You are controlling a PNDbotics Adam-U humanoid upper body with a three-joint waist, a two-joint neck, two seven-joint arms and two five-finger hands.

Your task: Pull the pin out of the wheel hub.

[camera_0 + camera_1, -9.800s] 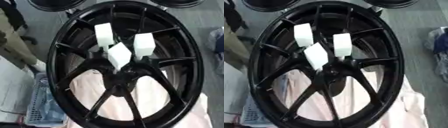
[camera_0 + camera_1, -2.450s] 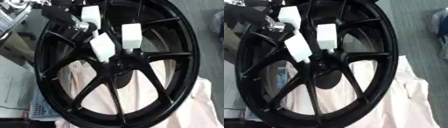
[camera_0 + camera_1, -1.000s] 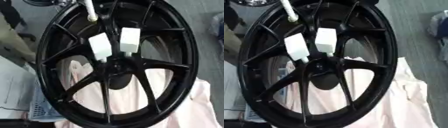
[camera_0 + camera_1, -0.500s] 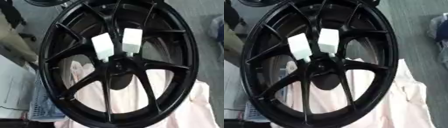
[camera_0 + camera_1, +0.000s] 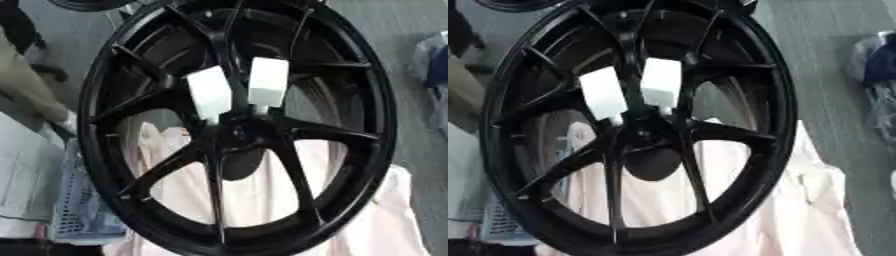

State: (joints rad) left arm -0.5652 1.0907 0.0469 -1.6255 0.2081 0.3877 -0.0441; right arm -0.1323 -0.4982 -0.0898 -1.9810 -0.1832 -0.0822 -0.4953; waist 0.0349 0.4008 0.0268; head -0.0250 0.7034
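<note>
Neither robot hand is anywhere I can see. Two white block-shaped pins (image 5: 210,94) (image 5: 267,82) stand plugged beside the centre of the big black spoked wheel hub (image 5: 236,135); probably light, rigid, best pinched on their flat sides.

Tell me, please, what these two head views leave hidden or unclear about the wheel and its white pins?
- Both robot hands: in neither view.
- Wheel: its top and bottom rim are cut off by the picture edges in both views.
- Two white pins, left and right: blur hides how their lower ends sit in the hub.
- Pale cloth: partly covered by the spokes.
</note>
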